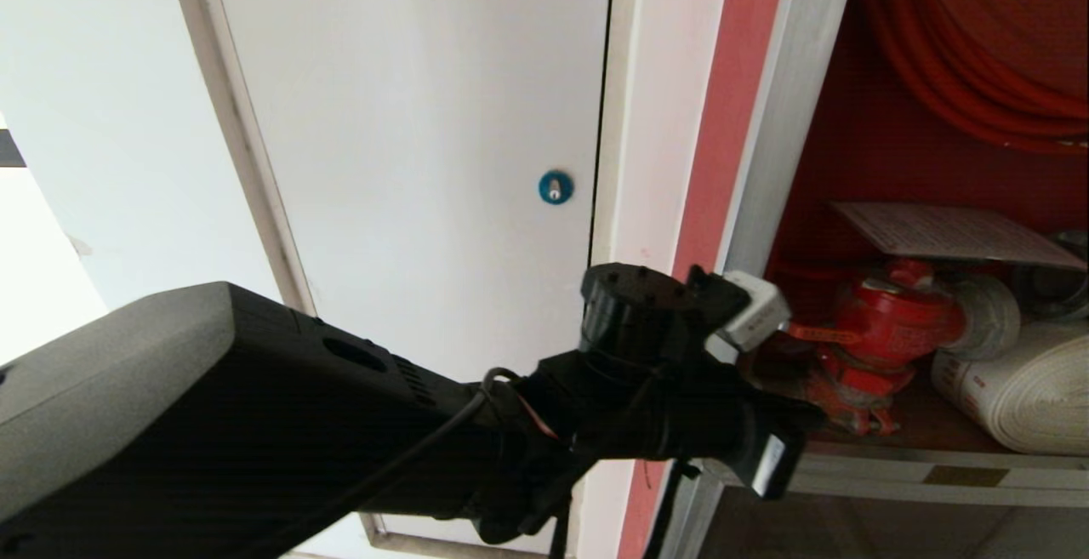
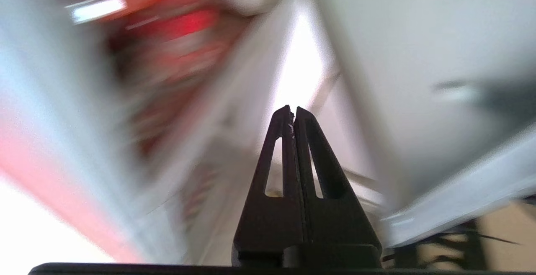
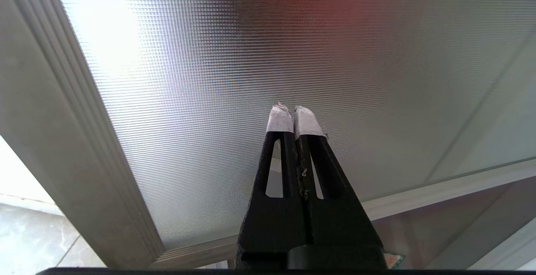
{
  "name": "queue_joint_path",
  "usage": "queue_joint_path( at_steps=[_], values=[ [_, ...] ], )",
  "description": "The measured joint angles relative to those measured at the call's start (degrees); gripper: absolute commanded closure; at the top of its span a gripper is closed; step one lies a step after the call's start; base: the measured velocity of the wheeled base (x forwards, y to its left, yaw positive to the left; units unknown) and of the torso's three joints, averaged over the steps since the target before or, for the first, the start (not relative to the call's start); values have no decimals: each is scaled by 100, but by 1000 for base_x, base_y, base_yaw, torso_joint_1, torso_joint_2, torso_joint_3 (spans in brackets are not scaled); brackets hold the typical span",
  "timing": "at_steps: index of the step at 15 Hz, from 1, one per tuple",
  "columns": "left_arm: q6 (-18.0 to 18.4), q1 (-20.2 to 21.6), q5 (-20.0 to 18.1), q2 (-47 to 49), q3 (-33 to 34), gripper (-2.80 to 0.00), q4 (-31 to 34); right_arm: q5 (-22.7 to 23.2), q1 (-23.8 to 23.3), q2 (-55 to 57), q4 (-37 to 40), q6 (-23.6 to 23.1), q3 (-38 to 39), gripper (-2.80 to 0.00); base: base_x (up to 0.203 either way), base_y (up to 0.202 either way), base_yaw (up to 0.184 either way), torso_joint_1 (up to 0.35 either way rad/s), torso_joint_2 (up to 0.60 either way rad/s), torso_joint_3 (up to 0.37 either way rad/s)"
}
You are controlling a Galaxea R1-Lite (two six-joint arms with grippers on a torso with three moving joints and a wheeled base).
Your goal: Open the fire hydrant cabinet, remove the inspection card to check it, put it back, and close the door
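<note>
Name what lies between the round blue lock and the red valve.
In the head view: the white wall strip, a red band and the cabinet's brushed silver frame, between blue lock and red valve.

The inspection card (image 1: 953, 231) carries rows of print too fine to read.

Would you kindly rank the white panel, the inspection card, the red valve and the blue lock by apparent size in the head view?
1. white panel
2. inspection card and red valve: alike, unranked
3. blue lock
</note>
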Motion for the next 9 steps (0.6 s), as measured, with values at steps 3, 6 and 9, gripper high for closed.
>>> queue_joint_path(
  at_steps=[3,6,9],
  values=[
    [61,720,6,-336,698,0,-11,-1,0,0,0,0,0,0,0,0,0,0,0,0],
    [279,1354,9,-882,1578,0,-11,-1,0,0,0,0,0,0,0,0,0,0,0,0],
    [664,2094,9,-1597,2523,0,-11,-1,0,0,0,0,0,0,0,0,0,0,0,0]
  ],
)
